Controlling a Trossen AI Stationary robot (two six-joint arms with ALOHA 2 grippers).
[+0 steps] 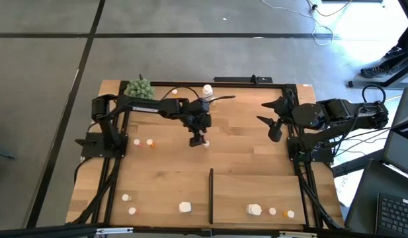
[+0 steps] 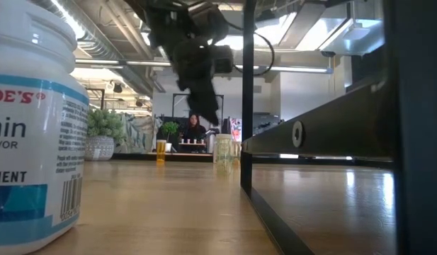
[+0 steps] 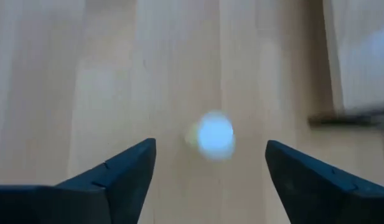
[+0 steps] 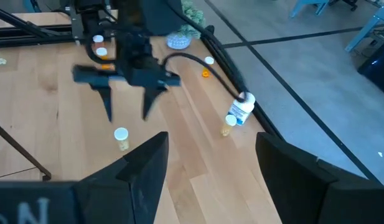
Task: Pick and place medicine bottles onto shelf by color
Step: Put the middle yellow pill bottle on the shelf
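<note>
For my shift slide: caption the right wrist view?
Left gripper open above a small bottle on the table; right gripper open, waiting.

I see a green plant ball (image 1: 139, 87) at the table's (image 1: 243, 149) far left corner, cables (image 1: 323, 30) beyond.

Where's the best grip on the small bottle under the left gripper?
Judging by pose: the small bottle stands upright, white cap up, clear of other things. Come straight down with the left gripper, open above it, and close on the cap or just below it; the round body suits any finger direction.
</note>
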